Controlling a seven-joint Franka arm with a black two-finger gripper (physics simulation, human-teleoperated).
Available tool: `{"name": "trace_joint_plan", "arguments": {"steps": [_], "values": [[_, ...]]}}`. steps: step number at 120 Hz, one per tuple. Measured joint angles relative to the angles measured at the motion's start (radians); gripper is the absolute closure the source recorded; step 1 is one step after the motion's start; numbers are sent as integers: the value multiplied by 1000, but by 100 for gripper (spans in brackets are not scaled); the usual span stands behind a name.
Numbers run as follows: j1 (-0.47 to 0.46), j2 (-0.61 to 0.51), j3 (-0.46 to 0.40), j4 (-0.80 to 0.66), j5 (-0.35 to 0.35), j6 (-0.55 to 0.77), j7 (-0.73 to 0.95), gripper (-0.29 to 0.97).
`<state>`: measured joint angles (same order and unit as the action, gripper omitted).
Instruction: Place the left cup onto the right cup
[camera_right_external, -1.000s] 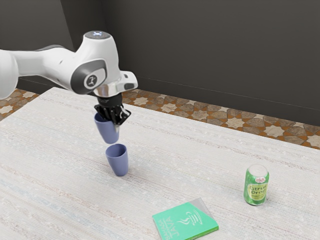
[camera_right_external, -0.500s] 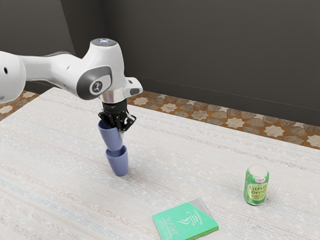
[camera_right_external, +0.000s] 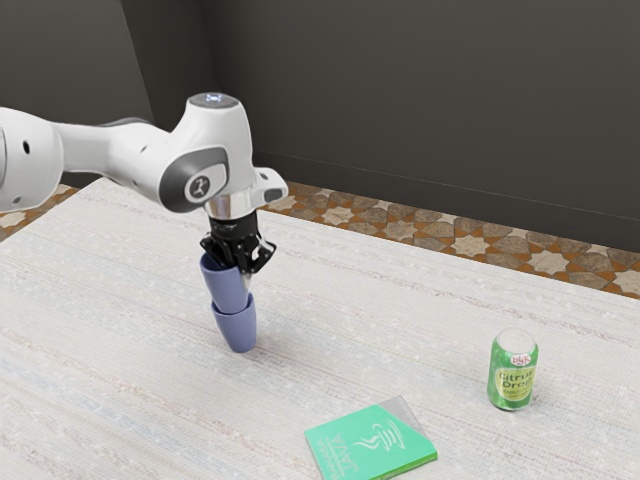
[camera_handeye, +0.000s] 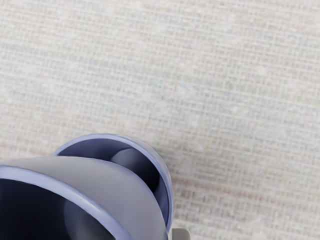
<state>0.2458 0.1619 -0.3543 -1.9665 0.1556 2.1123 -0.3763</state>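
A black 2-finger gripper (camera_right_external: 238, 258) on a white Franka arm clamps the rim of the upper cup (camera_right_external: 225, 283), 1 finger either side of the wall, above a pale woven surface (camera_right_external: 420, 300). The blue-grey cup hangs just under the hand, and its base dips into the mouth of the lower cup (camera_right_external: 237, 328), which stands upright on the surface.

The 2 cups are not in line. The upper cup's long axis is tilted: its rim leans toward the exterior view's left, while its base points down and toward the exterior view's right, into the cup beneath. The lower cup therefore lies directly below the gripper and slightly to the exterior view's right of the grasped rim. In the wrist view, the lower cup (camera_handeye: 160, 176) shows an open crescent of its mouth beside the wall of the upper cup (camera_handeye: 75, 192), which suggests the nesting is only partial.

The placing looks nearly done. Judged from this, what remains is to bring the tilted axis upright over the lower cup before letting go, or the cup may settle crooked.

A green soda can (camera_right_external: 513, 370) and a green book (camera_right_external: 370, 443) lie well apart from the stack.
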Motion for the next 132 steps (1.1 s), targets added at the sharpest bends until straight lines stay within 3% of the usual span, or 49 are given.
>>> {"name": "trace_joint_plan", "arguments": {"steps": [42, 65, 80, 102, 132], "values": [[0, 32, 1, 1, 11, 24, -22, 78], [0, 36, 1, 2, 7, 31, -22, 38], [0, 34, 2, 2, 6, 32, -22, 21], [-2, -3, 0, 4, 5, 24, -22, 9], [-2, -122, 8, 18, -5, -30, -16, 3]]}}
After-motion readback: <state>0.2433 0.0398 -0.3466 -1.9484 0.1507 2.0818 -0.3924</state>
